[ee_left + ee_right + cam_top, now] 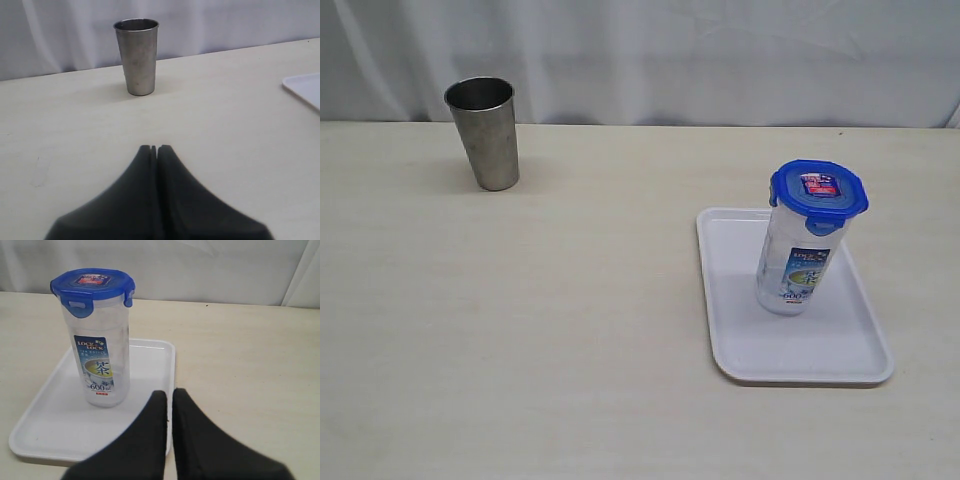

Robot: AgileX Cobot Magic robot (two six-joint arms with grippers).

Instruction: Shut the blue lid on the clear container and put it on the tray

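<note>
The clear container (797,262) stands upright on the white tray (750,345), with the blue lid (818,189) sitting on top of it. The right wrist view shows the same container (100,362), its lid (93,282) and the tray (50,425). My right gripper (170,392) is shut and empty, hovering at the tray's edge, apart from the container. My left gripper (154,147) is shut and empty above bare table, well short of the steel tumbler. Neither gripper shows in the exterior view.
A grey stainless-steel tumbler (484,133) stands upright at the back left of the wooden table (540,330); it also shows as the tumbler (137,56) in the left wrist view. A corner of the tray (306,88) shows there too. A white curtain hangs behind.
</note>
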